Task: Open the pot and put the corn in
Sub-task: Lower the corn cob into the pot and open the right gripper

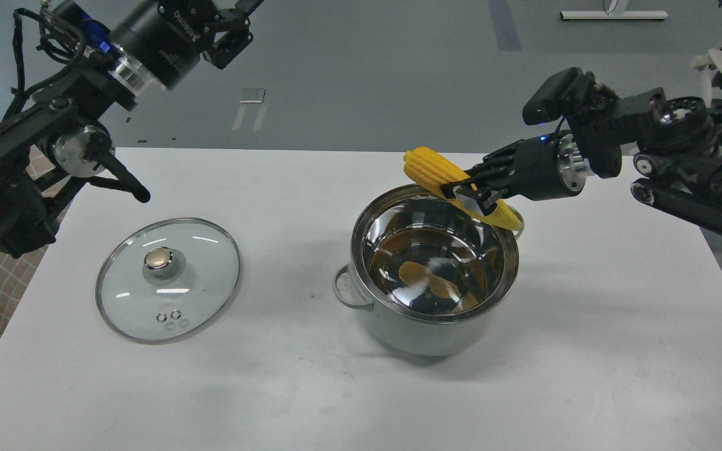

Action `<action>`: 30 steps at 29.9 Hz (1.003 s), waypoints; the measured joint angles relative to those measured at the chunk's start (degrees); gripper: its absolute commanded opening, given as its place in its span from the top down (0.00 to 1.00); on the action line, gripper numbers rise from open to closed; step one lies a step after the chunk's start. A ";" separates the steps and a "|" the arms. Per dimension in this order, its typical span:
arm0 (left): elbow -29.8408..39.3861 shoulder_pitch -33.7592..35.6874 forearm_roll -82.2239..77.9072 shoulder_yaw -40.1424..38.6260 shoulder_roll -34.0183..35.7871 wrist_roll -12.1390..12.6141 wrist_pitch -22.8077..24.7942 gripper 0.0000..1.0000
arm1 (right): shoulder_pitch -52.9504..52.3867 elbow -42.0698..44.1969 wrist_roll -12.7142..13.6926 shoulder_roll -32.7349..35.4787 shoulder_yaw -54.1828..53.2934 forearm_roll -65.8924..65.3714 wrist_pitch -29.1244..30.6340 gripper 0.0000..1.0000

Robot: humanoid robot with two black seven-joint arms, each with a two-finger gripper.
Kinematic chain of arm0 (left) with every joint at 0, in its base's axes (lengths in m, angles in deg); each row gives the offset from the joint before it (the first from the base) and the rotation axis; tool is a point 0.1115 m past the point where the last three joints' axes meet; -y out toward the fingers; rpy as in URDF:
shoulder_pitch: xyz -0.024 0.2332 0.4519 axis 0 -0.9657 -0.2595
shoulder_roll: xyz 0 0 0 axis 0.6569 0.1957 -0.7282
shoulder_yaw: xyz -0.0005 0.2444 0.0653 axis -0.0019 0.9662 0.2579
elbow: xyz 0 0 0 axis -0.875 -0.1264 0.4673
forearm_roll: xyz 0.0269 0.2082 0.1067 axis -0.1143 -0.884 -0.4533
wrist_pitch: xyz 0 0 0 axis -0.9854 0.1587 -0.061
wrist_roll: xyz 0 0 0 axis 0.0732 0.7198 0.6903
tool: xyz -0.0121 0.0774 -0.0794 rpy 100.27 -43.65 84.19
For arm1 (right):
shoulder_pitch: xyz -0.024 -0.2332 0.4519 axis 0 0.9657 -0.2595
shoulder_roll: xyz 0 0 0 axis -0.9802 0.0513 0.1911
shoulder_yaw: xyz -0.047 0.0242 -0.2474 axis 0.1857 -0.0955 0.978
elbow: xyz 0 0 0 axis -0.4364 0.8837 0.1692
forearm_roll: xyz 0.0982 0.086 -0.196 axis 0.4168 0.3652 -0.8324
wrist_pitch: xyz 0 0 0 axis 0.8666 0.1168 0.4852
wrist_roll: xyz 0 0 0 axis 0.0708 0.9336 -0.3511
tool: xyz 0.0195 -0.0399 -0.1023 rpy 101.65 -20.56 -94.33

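The pot (434,326) stands open in the middle of the white table (336,401), its steel inside showing a yellow reflection. My right gripper (469,186) is shut on the corn (431,168) and holds it in the air over the pot's far right rim, thick end to the left, pointed tip over the right handle. The glass lid (168,279) with its gold knob lies flat on the table to the left. My left gripper (234,28) is raised high at the top left, far from the pot; its fingers run out of view.
The left arm's elbow and a black lever (120,178) hang over the table's far left corner. A white chair base (712,75) stands on the floor at the right, beyond the table edge.
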 measured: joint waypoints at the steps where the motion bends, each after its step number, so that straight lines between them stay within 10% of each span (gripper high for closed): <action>1: 0.00 -0.01 -0.01 0.00 0.00 0.00 -0.01 0.06 | 0.23 -0.01 -0.01 -0.77 0.62 0.01 -0.08 0.79; 9: 0.01 -0.02 0.00 0.02 -0.34 0.00 -0.05 0.06 | 1.13 0.06 0.00 -3.02 3.15 0.05 -0.26 0.61; 15: 0.01 -0.02 0.03 0.02 -0.42 0.00 -0.08 0.06 | 1.68 -0.13 0.00 -3.04 3.88 0.24 -0.64 0.25; 30: -0.11 0.06 0.05 -0.12 -0.34 0.00 -0.15 0.04 | 1.72 0.24 0.00 -2.97 2.80 4.03 -1.70 0.02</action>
